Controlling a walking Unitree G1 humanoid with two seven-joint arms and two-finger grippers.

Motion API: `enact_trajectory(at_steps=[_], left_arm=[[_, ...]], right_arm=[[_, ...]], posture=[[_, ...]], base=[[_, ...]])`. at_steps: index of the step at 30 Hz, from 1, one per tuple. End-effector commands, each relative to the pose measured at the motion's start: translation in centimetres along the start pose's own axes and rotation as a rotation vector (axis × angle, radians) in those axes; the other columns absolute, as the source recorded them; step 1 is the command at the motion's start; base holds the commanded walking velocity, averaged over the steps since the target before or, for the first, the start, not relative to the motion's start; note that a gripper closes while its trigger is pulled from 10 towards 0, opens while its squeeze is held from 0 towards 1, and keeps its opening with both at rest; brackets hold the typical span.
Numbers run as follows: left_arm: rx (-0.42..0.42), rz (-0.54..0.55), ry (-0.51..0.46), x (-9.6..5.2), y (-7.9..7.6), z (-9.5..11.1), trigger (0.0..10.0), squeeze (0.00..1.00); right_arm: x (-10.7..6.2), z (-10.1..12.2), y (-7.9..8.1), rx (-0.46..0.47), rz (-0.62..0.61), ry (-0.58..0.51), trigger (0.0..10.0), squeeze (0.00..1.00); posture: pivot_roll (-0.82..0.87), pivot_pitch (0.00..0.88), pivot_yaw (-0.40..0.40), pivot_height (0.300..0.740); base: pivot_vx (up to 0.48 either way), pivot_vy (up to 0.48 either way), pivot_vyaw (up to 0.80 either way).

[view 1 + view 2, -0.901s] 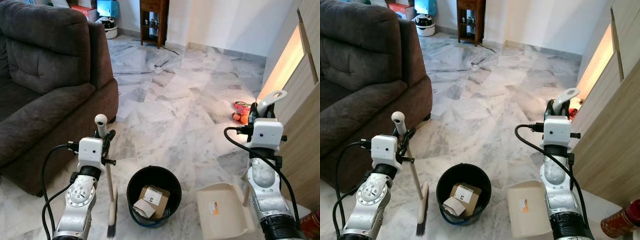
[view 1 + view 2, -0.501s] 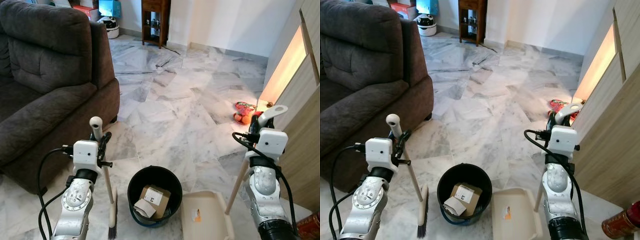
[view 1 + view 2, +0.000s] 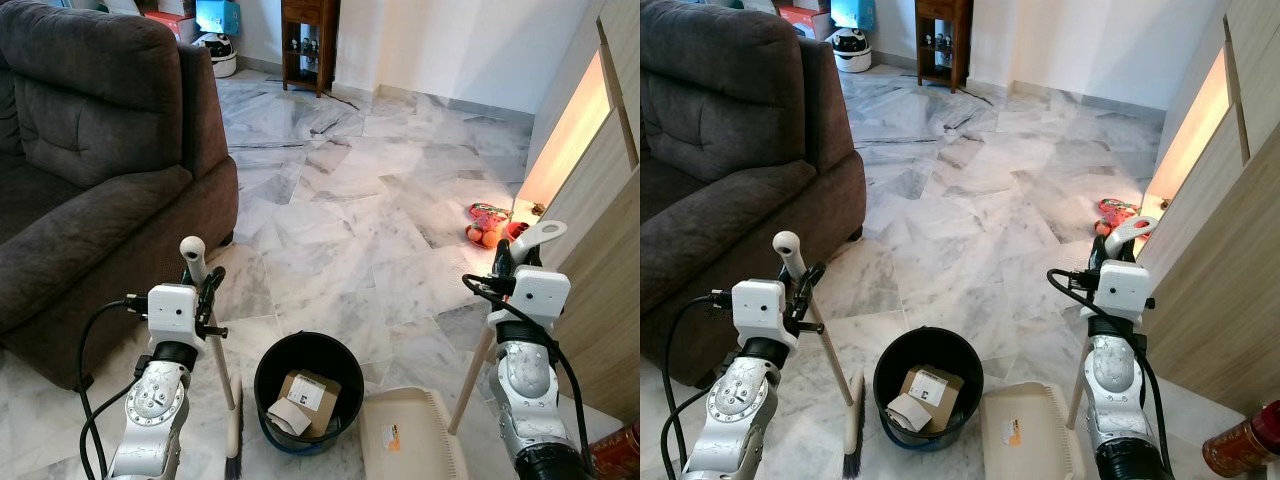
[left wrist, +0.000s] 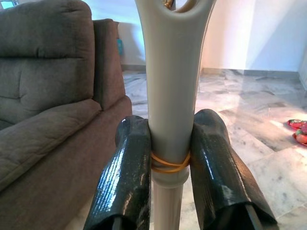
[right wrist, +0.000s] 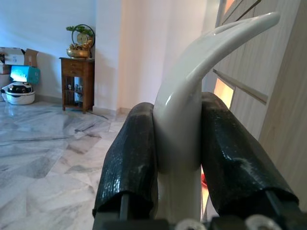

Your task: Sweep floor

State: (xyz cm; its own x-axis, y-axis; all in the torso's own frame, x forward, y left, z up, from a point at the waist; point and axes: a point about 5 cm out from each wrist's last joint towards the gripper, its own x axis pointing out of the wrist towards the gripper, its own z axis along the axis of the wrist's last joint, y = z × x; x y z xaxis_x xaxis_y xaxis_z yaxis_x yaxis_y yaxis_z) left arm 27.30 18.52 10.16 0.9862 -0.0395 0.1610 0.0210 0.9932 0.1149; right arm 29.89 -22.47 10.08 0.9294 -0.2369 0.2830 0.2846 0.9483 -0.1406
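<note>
My left gripper (image 3: 204, 292) is shut on the cream handle of a broom (image 4: 171, 81). The broom leans, and its brush head (image 3: 236, 442) rests on the marble floor just left of a black bucket (image 3: 310, 336). A cardboard box (image 3: 308, 391) and crumpled paper lie inside the bucket. My right gripper (image 5: 177, 136) is shut on the curved white top of a long dustpan handle (image 3: 533, 236). The beige dustpan (image 3: 415, 437) lies flat on the floor right beside the bucket.
A dark grey sofa (image 3: 90, 170) stands close on the left. A wooden cabinet front (image 3: 605, 250) runs along the right, with fruit on a red plate at its foot and a red bottle (image 3: 1238, 446) near my right side. Open marble floor stretches ahead to a wooden side table (image 3: 305, 40).
The dustpan has slid left across the floor up to the bucket, its handle now tilted. The broom's brush head has shifted a little right, toward the bucket.
</note>
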Motion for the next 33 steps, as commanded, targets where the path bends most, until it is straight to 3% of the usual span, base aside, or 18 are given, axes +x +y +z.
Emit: enact_trajectory(at_steps=[1,28,33], left_arm=[[0.003,-0.007,-0.063,0.24,-0.07,1.27,10.0,0.0],[0.013,-0.031,-0.072,0.52,-0.08,1.38,10.0,0.0],[0.013,-0.025,-0.07,0.4,-0.04,1.36,10.0,0.0]], right_arm=[[0.06,0.3,-0.19,0.014,-0.003,-0.024,10.0,0.0],[-0.05,0.01,0.44,0.011,0.031,-0.023,10.0,0.0],[-0.3,-0.11,0.54,0.007,0.037,-0.018,10.0,0.0]], posture=[[0.05,0.0,-0.03,0.74],[0.06,0.0,-0.026,0.74],[0.06,0.0,-0.028,0.74]], base=[[0.0,0.0,0.0],[0.0,0.0,0.0],[-0.259,0.0,0.0]])
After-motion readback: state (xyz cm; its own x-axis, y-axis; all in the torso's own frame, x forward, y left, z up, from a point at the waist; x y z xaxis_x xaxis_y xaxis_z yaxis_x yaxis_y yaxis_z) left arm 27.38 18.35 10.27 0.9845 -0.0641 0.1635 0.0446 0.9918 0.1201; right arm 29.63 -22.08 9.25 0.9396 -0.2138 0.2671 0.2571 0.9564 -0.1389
